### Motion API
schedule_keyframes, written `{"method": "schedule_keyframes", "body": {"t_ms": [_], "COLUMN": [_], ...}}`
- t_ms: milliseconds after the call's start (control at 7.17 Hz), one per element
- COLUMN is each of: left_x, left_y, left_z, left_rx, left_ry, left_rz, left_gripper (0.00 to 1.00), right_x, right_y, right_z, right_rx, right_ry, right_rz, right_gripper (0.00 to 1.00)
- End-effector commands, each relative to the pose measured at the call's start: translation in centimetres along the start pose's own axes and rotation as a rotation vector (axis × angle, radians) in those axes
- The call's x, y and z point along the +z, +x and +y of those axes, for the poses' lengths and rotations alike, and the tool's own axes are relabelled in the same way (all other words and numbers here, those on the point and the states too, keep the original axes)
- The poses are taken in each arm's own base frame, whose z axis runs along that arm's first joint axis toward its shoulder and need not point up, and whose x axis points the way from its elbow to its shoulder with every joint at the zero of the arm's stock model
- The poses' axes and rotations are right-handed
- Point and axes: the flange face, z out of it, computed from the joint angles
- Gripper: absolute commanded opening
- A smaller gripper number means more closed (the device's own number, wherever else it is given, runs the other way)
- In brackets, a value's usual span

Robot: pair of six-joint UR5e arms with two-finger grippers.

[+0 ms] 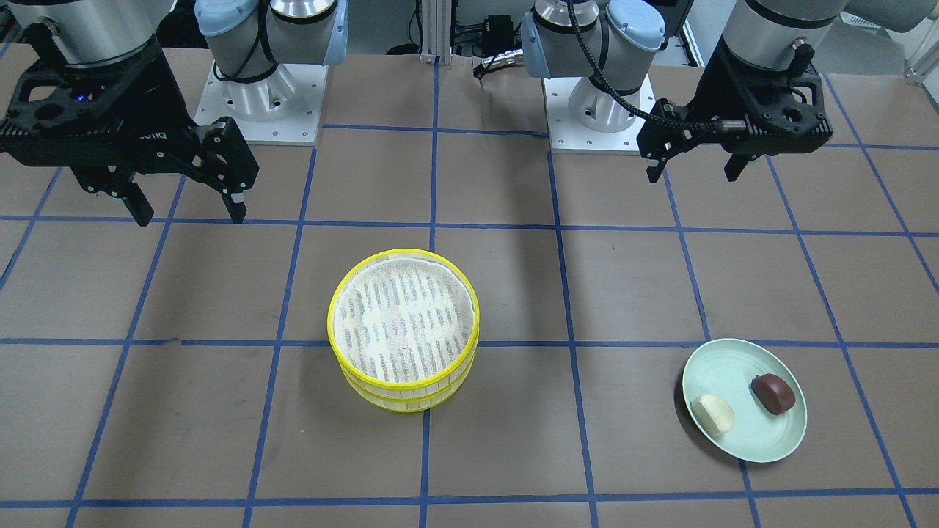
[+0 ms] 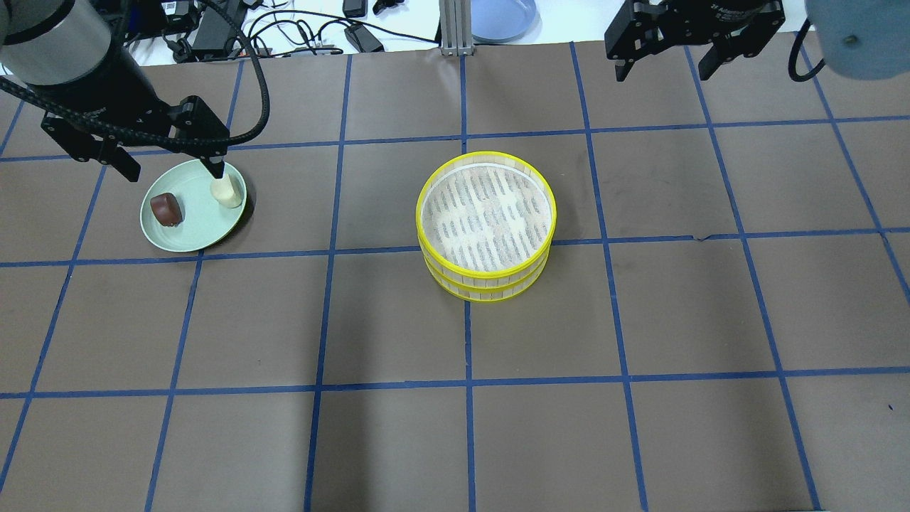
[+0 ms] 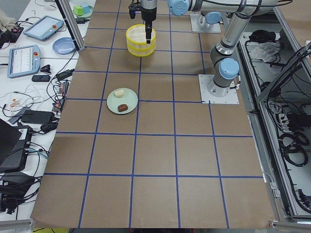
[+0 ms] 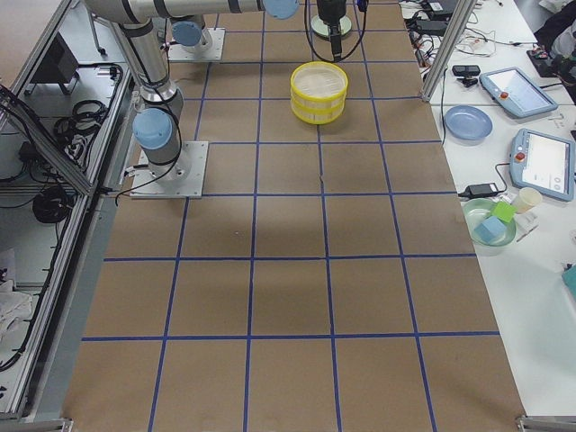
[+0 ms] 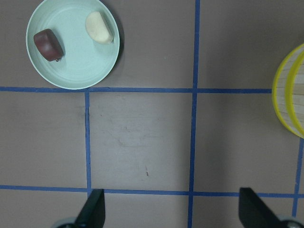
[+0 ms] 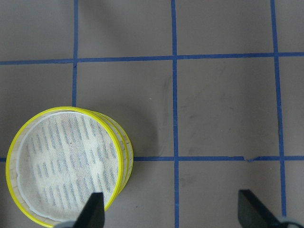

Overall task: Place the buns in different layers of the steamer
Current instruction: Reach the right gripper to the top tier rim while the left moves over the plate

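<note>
Two yellow-rimmed steamer tiers [image 1: 402, 326] stand stacked at the table's middle, and the top tier's white mesh is bare [image 2: 485, 217]. A cream-white bun [image 1: 714, 413] and a dark brown bun [image 1: 772, 393] lie on a pale green plate [image 1: 722, 367]. My left gripper [image 1: 693, 176] is open and empty, hanging above bare table on the robot's side of the plate. In the left wrist view the plate [image 5: 76, 64] sits top left. My right gripper [image 1: 191, 218] is open and empty, high and far from the steamer [image 6: 66, 164].
The two arm bases [image 1: 264, 95] [image 1: 598, 103] stand on the robot's side of the table. A side table beyond the far edge holds a blue plate [image 2: 501, 14], cables and tablets [image 3: 43, 26]. Blue tape lines grid the brown tabletop.
</note>
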Motion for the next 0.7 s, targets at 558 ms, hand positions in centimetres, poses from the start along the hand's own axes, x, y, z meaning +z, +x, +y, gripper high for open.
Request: {"method": "schedule_keyframes", "body": {"t_ms": [558], "left_x": [0.6], "left_y": [-2.8], "left_z": [-0.7], "left_rx": [0.014], "left_ry": [-0.012], "left_rz": [0.008], "left_gripper": [1.00], "right_x": [17.7], "right_y": [-5.9], "right_z": [2.1], "right_rx": [0.013], "right_ry": [-0.199], "right_rz": [0.021], "right_gripper": [0.97]}}
